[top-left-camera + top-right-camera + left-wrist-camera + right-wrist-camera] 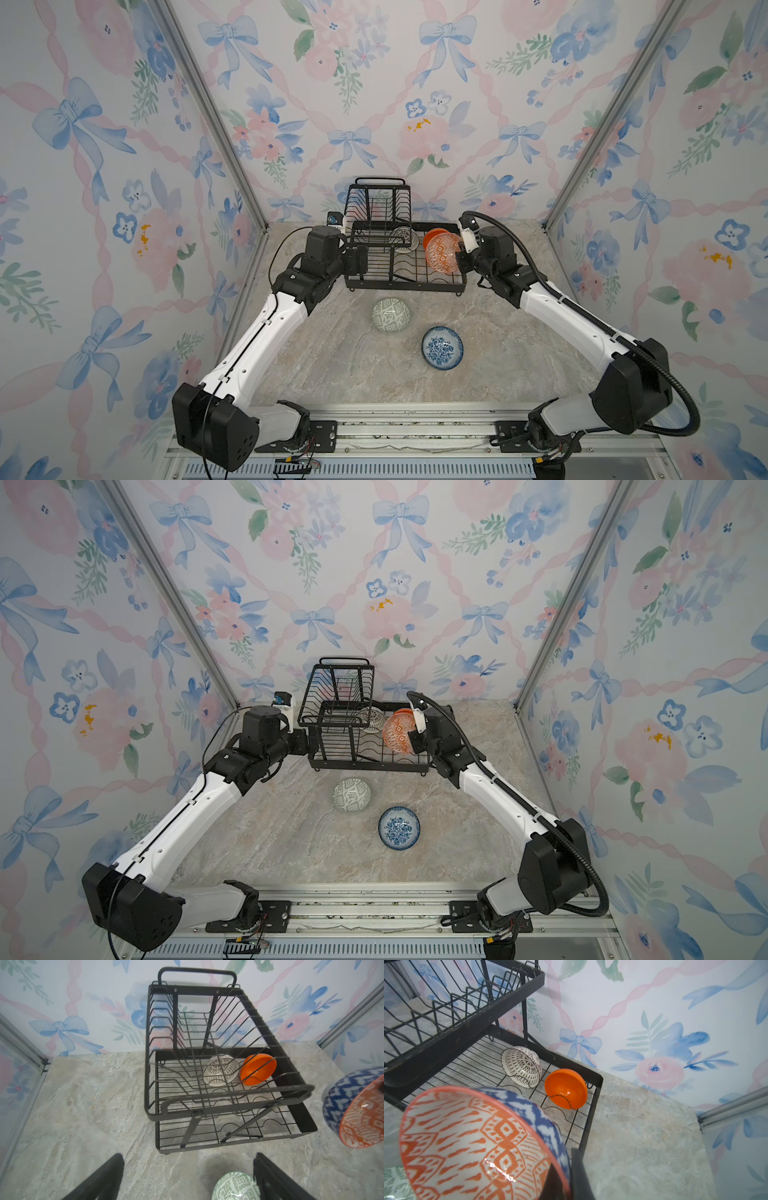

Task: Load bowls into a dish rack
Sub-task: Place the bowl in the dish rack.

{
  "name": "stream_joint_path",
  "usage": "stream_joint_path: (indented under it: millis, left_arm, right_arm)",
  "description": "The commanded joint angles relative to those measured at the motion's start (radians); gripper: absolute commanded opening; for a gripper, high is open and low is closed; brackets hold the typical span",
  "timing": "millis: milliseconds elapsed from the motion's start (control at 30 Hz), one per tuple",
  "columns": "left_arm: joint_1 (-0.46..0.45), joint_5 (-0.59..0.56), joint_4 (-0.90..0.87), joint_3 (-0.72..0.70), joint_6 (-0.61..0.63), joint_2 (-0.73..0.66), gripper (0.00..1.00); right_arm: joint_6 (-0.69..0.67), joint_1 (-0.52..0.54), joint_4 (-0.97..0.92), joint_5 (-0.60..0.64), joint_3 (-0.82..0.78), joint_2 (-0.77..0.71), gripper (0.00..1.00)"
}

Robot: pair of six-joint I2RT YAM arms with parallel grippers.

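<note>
The black wire dish rack (pixel 461 277) stands at the back of the table. On its lower tray a white lattice bowl (pixel 405 240) and a plain orange bowl (pixel 566 1088) lean in the slots. My right gripper (pixel 566 1176) is shut on the rim of an orange-and-white geometric bowl (pixel 442 253) with a blue outside, holding it tilted over the tray's right end. My left gripper (pixel 187 1178) is open with nothing between its fingers, by the rack's left side. A pale green patterned bowl (pixel 390 316) and a blue-and-white floral bowl (pixel 442 348) sit on the table in front of the rack.
The rack's raised basket (pixel 228 1093) with its loop handle overhangs the left half of the lower tray. Papered walls close in the back and both sides. A metal rail (pixel 415 432) runs along the front edge.
</note>
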Motion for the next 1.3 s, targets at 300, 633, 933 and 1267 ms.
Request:
stream_joint_path:
  millis: [300,633,933,1267]
  left_arm:
    - [0.143,0.070,-0.017,-0.189,-0.067,-0.055,0.98]
    - [0.195,0.110,0.003,-0.249,-0.076,-0.006,0.98]
    - [0.197,0.138,0.030,-0.270,-0.081,0.004,0.98]
    - [0.196,0.146,0.036,-0.277,-0.084,0.027,0.98]
  right_arm:
    - [-0.267,-0.020,0.593,0.032,-0.032,0.298,0.00]
    - [-0.448,0.045,0.742,0.090,0.028,0.502,0.00]
    - [-0.502,0.074,0.777,0.066,0.074,0.571,0.00]
    - [-0.527,0.085,0.788,0.046,0.146,0.653,0.00]
